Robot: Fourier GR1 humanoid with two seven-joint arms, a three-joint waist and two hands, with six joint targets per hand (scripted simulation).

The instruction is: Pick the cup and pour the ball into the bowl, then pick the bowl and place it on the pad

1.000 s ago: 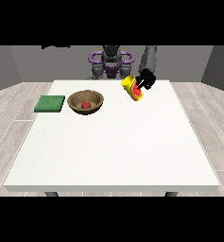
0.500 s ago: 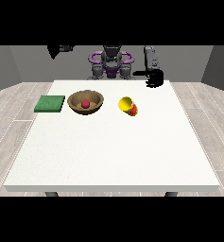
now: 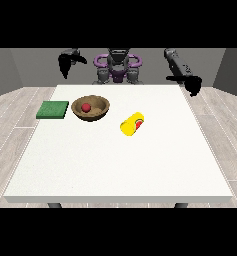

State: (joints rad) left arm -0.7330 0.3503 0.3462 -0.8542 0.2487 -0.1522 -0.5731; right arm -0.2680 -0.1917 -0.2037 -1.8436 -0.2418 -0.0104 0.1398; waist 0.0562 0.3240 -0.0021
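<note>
A yellow cup (image 3: 132, 124) with a red patch on its outside lies on its side near the table's middle, touched by no hand. Left of it stands a brown wooden bowl (image 3: 91, 108) with a red ball (image 3: 86, 107) inside. The green pad (image 3: 53, 109) lies flat left of the bowl. The hand at the view's right (image 3: 192, 84) hangs over the table's far right edge, well away from the cup, holding nothing. The hand at the view's left (image 3: 66, 63) is raised above the far left corner, behind the bowl and pad, also holding nothing.
The white table (image 3: 115, 165) stretches wide and bare towards the camera. The robot's torso (image 3: 118, 67) stands behind the far edge. Grey plank floor surrounds the table.
The cup has left the hand at the view's right and come to lie on its side on the table. That hand drew back to the right; the other hand came down at the far left.
</note>
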